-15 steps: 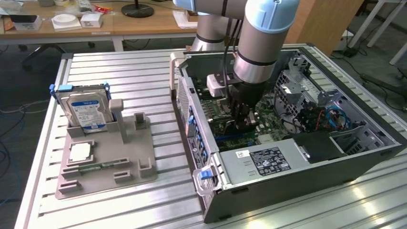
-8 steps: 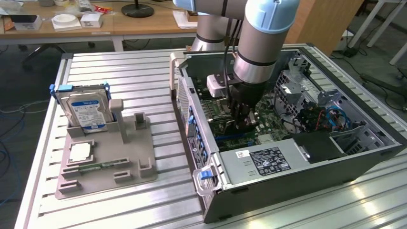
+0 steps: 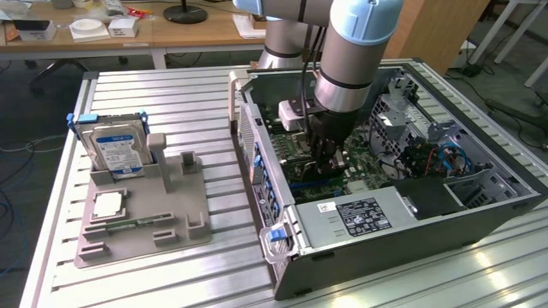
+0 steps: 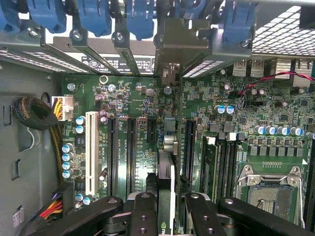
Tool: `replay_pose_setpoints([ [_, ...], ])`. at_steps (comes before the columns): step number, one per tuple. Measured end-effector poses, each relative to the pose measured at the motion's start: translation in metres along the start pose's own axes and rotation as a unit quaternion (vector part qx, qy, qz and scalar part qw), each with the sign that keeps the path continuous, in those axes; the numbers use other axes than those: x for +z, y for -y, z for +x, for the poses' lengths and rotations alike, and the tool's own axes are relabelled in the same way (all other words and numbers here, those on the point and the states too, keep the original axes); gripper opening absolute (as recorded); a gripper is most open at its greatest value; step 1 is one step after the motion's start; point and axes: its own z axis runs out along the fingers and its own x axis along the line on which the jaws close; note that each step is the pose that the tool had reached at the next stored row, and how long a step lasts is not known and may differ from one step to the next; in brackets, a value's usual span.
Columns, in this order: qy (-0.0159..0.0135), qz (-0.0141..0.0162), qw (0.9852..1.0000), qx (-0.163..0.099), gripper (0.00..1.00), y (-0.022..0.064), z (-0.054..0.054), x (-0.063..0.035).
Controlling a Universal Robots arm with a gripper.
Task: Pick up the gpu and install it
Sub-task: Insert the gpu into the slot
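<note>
The arm reaches down into the open computer case [image 3: 479, 212], which lies on its side on the slatted aluminium table [image 3: 171, 90]. The gripper [image 3: 328, 160] hangs low over the motherboard [image 4: 133, 98], near the case's rear wall with its row of blue slot latches [image 4: 98, 19].

In the wrist view the two fingers [image 4: 142, 216] stand partly closed, pinched on the top edge of the gpu [image 4: 166, 191], a thin dark card seen edge-on that runs away from the camera toward the rear wall. Its metal bracket [image 4: 183, 49] stands upright among the slot openings there. The card lies along a line of expansion slots, between the black slots [image 4: 130, 147] on one side and the memory slots [image 4: 216, 157] on the other. Whether its contact edge is already in its slot cannot be told; the card hides it.

The likely trouble from here is misalignment. If the card is tilted or a little off the slot line, a downward push would press its edge onto the slot wall or the nearby capacitors rather than into the contacts. The bracket could also catch on the rear wall's frame and hold that end high, seating the card at an angle. A grip this narrow may let the card pivot under load.

On the table's far side from the case, a grey holder [image 3: 141, 224] carries a hard drive [image 3: 115, 149] and a memory stick [image 3: 128, 224].
</note>
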Motion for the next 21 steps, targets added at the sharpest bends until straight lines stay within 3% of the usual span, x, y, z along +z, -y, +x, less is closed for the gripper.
replay_pose_setpoints([
  [5, 0.0, -0.0005, 1.0, 0.0, 0.27, 0.004, 0.0001, 0.0002],
  [21, -0.0005, -0.0005, 1.0, 0.0, 0.27, 0.0016, -0.0002, 0.001],
])
